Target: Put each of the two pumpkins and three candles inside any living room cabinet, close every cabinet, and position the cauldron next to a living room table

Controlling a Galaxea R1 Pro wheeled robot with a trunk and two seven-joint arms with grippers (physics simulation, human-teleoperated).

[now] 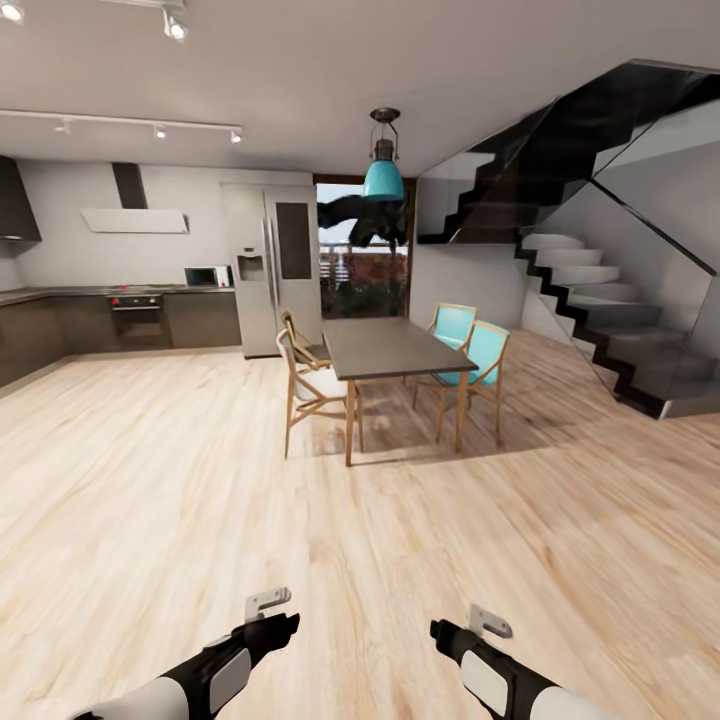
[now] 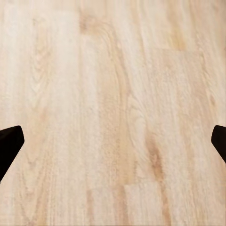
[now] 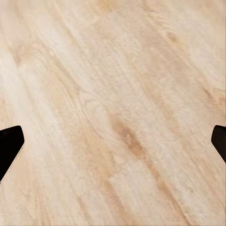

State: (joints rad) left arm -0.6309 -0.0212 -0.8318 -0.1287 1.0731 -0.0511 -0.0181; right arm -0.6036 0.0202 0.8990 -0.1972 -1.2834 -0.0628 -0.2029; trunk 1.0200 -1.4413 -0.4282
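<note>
- in an open kitchen-dining room, standing on a pale wood floor (image 1: 150, 500), facing a dark dining table (image 1: 395, 347) with wooden and teal chairs (image 1: 470, 360) around it.
- beyond the table: a steel fridge (image 1: 268, 268), an oven (image 1: 137, 318) set in dark counters, a teal lamp (image 1: 383, 178) hanging from the ceiling, and a dark staircase (image 1: 600, 300) rising on the right side.
- seeing nothing of the pumpkins, candles, cabinet, cauldron or low glass table here; judging from that, likely travelling rather than handling, with no step of the task confirmable as done.
- counting everything as left to check: five items into a cabinet, cabinets closed, cauldron set by the table.
- holding both arms low and forward in the head view, left gripper (image 1: 268, 603) and right gripper (image 1: 488, 620) both above bare floor, carrying nothing.
- showing in the left wrist view two dark fingertips (image 2: 9, 143) at opposite edges, spread wide with only floorboards between them.
- showing the same in the right wrist view: fingertips (image 3: 9, 146) far apart, wood grain running diagonally between them.
- getting the room layout from the head view alone; getting the finger spread clearly from the wrist views, where the head view gives mostly the pale brackets and dark wrists.
</note>
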